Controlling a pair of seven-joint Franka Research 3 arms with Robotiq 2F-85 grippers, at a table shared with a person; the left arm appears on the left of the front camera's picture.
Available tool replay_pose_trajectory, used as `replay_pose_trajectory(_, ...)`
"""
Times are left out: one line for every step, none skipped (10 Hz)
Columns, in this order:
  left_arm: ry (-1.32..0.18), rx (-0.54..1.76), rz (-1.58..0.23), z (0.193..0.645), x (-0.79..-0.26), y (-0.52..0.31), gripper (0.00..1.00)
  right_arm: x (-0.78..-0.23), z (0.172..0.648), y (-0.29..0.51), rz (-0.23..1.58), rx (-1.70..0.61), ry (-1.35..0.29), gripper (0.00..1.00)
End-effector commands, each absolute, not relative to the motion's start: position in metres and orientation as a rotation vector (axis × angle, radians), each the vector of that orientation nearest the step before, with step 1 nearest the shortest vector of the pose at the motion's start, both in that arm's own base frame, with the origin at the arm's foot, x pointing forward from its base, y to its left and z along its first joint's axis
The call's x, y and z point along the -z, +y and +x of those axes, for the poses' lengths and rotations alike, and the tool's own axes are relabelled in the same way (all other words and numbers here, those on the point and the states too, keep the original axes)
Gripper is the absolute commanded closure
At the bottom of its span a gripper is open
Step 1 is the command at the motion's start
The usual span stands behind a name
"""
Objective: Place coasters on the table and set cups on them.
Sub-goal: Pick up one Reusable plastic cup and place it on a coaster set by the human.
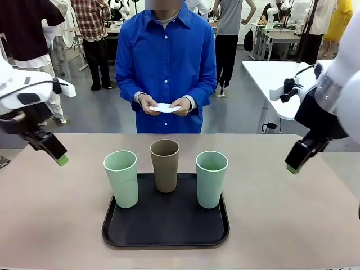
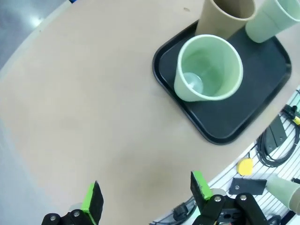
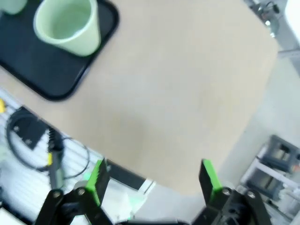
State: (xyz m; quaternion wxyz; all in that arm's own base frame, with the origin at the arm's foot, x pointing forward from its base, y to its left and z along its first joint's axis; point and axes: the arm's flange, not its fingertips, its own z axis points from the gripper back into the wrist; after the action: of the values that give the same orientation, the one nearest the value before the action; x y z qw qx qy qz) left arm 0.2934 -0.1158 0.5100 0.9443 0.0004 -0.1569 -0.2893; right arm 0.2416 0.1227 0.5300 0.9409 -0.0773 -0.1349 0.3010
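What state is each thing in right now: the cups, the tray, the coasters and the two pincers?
Tray: flat on the table, carrying three cups.
Left green cup: upright, empty, on the tray.
Brown cup: upright on the tray.
Right green cup: upright, empty, on the tray.
Coasters: held in the person's hands, not yet laid down.
Left pincer: open, empty, above the table.
Right pincer: open, empty, above the table.

Cups (image 1: pixel 165 163) matt plastic; tray (image 1: pixel 169 241) smooth, slight sheen; table (image 1: pixel 56 214) matt; coasters (image 1: pixel 165 107) thin paper.
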Motion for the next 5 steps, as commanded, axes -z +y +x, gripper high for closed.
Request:
replay_pose_trajectory(-0.410,0.538,0.066,0.248,-0.462,-0.103,0.00,-0.519,0.272,0.115,-0.148,-0.615,-0.292,0.00)
replay_pose_trajectory(-0.320,0.590,0.001,0.293,-0.510,-0.116,0.00,-0.519,0.272,0.115,-0.148,-0.615,-0.292,0.00)
replay_pose_trajectory(-0.320,0.590,0.001,0.293,-0.510,-0.116,0.00,-0.519,0.272,0.115,-0.148,-0.615,-0.292,0.00)
replay_pose_trajectory(-0.320,0.590,0.001,0.293,-0.510,-0.116,0.00,-0.519,0.272,0.115,-0.148,-0.615,-0.292,0.00)
replay_pose_trajectory(-0.346,0.588,0.013,0.286,-0.519,-0.116,0.00,-0.519,0.272,0.115,-0.148,-0.615,-0.292,0.00)
